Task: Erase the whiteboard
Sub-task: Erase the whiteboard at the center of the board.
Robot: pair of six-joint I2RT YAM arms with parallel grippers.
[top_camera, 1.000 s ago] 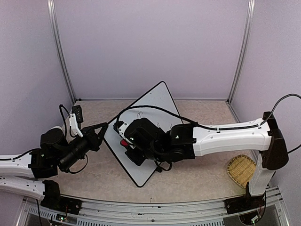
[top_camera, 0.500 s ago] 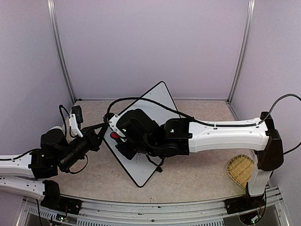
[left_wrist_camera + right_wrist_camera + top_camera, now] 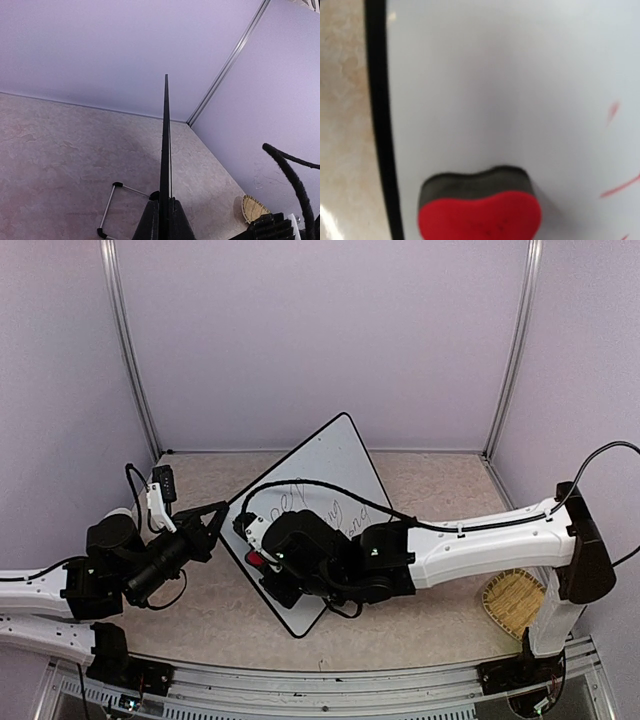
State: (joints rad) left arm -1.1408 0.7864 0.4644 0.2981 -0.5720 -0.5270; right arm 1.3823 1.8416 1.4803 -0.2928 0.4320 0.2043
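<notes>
The whiteboard (image 3: 335, 465) stands tilted like a diamond and bears black handwriting (image 3: 300, 496) on its upper part. My left gripper (image 3: 214, 517) is shut on the board's left corner. In the left wrist view the board (image 3: 165, 140) shows edge-on between the fingers (image 3: 150, 226). My right gripper (image 3: 264, 562) is shut on a red eraser (image 3: 254, 560) with a dark felt face. It presses the eraser on the board's lower left part. In the right wrist view the eraser (image 3: 479, 212) lies flat on the white surface (image 3: 510, 85) beside the black frame (image 3: 379, 125). A few red strokes (image 3: 612, 113) show at the right.
A woven basket (image 3: 512, 602) sits at the near right and also shows in the left wrist view (image 3: 252, 207). A wire foot (image 3: 111, 210) of the board rests on the beige tabletop (image 3: 430, 610). Lilac walls (image 3: 320, 340) close in the back and sides.
My right gripper swept the eraser up toward the board's left corner, then back down toward the near side. The handwriting, hidden by the arm before, now shows. The left arm has not moved.
</notes>
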